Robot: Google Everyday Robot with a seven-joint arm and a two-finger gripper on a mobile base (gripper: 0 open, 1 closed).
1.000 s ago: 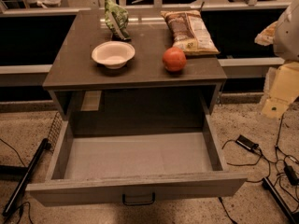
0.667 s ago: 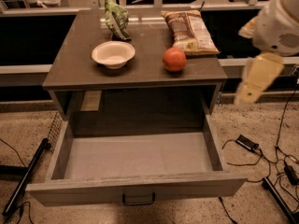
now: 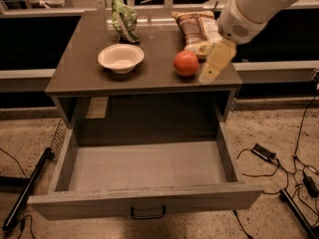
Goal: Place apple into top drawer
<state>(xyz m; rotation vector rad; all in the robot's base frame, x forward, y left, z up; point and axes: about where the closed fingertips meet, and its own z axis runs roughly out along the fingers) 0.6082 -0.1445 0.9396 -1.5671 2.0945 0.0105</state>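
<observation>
Jaws just rt of apple (image 3: 186,62)

lab | cables (image 3: 300,128) on speckled floor (image 3: 35,133) | jaws over cabinet top (image 3: 79,68)

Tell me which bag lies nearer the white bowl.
The green bag, back left just behind the bowl; the brown bag lies back right, by the gripper, which hovers right of the apple.

Plastic end effector (image 3: 211,69) beside glossy apple (image 3: 186,63); matt wooden top drawer (image 3: 149,201).
</observation>
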